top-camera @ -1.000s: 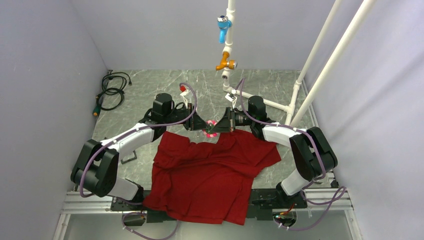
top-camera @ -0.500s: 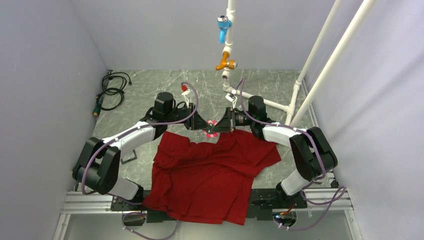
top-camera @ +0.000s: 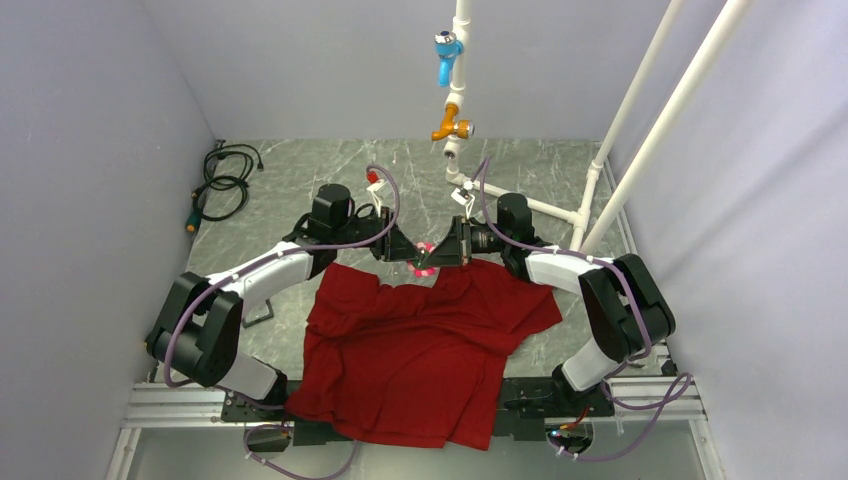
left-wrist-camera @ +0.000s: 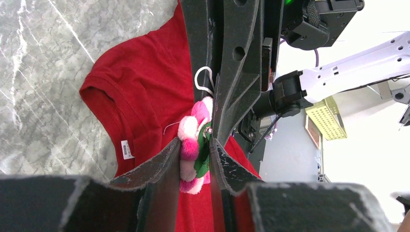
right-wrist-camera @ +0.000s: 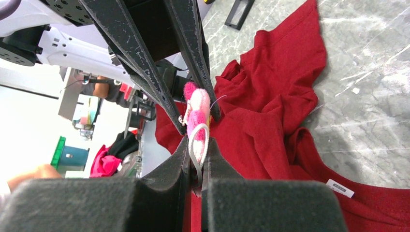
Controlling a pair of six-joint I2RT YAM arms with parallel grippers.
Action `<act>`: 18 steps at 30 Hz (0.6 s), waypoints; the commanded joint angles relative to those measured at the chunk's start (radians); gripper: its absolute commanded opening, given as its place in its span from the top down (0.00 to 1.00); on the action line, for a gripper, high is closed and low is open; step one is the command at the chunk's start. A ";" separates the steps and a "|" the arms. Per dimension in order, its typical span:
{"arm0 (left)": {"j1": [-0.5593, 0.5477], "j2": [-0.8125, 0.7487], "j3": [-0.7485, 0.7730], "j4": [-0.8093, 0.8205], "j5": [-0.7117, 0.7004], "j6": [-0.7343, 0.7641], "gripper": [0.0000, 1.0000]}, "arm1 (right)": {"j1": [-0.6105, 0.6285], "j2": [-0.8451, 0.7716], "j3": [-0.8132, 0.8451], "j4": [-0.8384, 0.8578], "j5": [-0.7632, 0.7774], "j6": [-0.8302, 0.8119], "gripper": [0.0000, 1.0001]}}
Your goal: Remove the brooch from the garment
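Note:
The brooch (top-camera: 423, 256), a fluffy pink-and-white flower with a green part and a white loop, hangs between my two grippers just past the far edge of the red T-shirt (top-camera: 420, 350). My left gripper (top-camera: 409, 252) is shut on the brooch's fluffy body (left-wrist-camera: 192, 145), the fingers (left-wrist-camera: 164, 157) pressing both sides. My right gripper (top-camera: 434, 256) is shut on the white loop (right-wrist-camera: 198, 143), with the pink body (right-wrist-camera: 198, 108) sticking out beyond the fingertips. The shirt (left-wrist-camera: 140, 92) lies crumpled below, its white label (left-wrist-camera: 126, 149) showing; the label also shows in the right wrist view (right-wrist-camera: 340, 187). I cannot tell whether the pin still holds cloth.
A white pipe frame (top-camera: 600, 170) stands at the back right, with a blue valve (top-camera: 447, 55) and an orange valve (top-camera: 452, 127) hanging above the grippers. A coiled black cable (top-camera: 225, 180) lies at the far left. A small black bracket (top-camera: 258, 312) lies left of the shirt.
My left arm has shifted slightly to the right, bringing the two grippers a little closer together. The brooch stays held between them; the shirt has not moved.

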 commanded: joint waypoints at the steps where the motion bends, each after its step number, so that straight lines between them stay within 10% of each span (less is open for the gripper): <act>1: -0.024 0.017 0.049 0.009 0.002 0.024 0.69 | 0.015 -0.050 0.003 0.072 -0.029 -0.018 1.00; 18: -0.035 0.014 0.058 -0.025 0.007 0.053 0.65 | 0.013 -0.057 -0.007 0.070 -0.033 -0.023 1.00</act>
